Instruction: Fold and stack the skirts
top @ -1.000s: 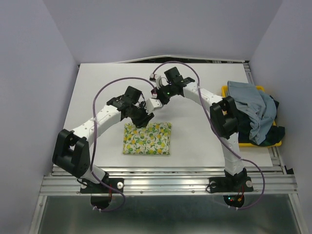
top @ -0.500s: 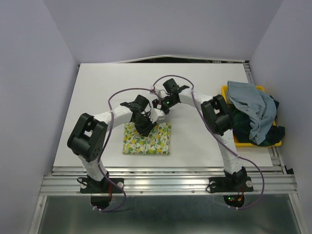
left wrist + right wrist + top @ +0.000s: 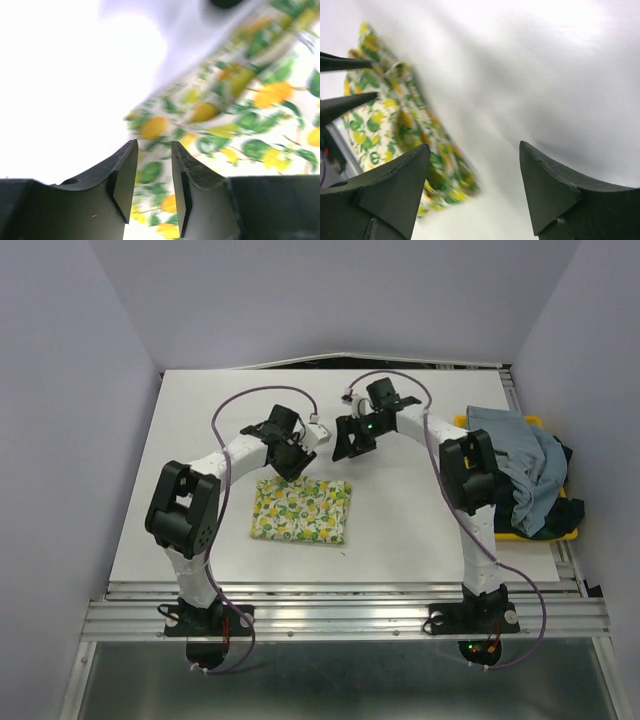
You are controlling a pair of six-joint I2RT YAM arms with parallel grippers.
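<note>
Table (image 3: 400, 535): white, both arms reach over its middle from the near edge. Yellow tray (image 3: 548, 536) sits at the right edge, piled with cloth that spills over its rim. Light blue-grey skirt (image 3: 520, 455) is on top of that pile, crumpled, unfolded. Dark plaid skirt (image 3: 503, 512) is under it, only patches showing on the near and right sides. Lemon-print skirt (image 3: 302, 511) is well apart from the tray, lying flat on the table's near-centre as a folded rectangle, roughly square to the table edge. Left gripper (image 3: 293, 462) is above that skirt's far-left corner. In the left wrist view its jaws stand a narrow gap apart with nothing pinched between them, printed cloth (image 3: 240, 115) blurred below, so released, not grasping. Can't tell from these views whether the tips touch the fabric. Right gripper (image 3: 343, 447) is just past the skirt's far edge, over bare table. In the right wrist view its jaws are spread wide and empty, with the lemon print (image 3: 385, 120) off to the left of the frame.
</note>
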